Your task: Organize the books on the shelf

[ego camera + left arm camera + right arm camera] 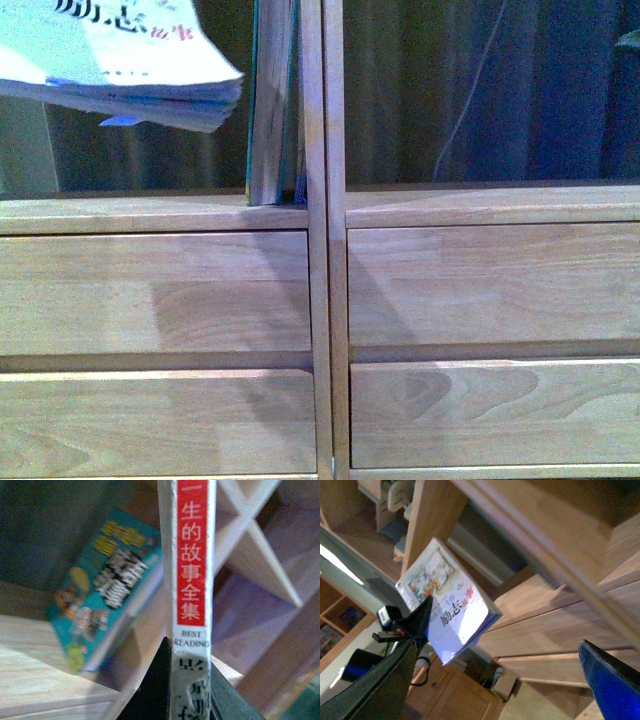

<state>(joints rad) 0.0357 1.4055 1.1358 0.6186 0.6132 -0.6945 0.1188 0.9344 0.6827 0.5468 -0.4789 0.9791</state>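
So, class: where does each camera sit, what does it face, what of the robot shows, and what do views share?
Front view: on the robot's body, facing the shelf head-on; no arm shows.
Left wrist view: on the left arm, looking along the left hand at the paperback spine it grips, teal book beyond.
Right wrist view: on the right arm, looking past the open right hand at the held paperback and shelf.
Shared: all three show the paperback; front and left wrist show the teal book.

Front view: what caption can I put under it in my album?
A pale paperback hangs in the air beside a teal book standing upright on the wooden shelf.
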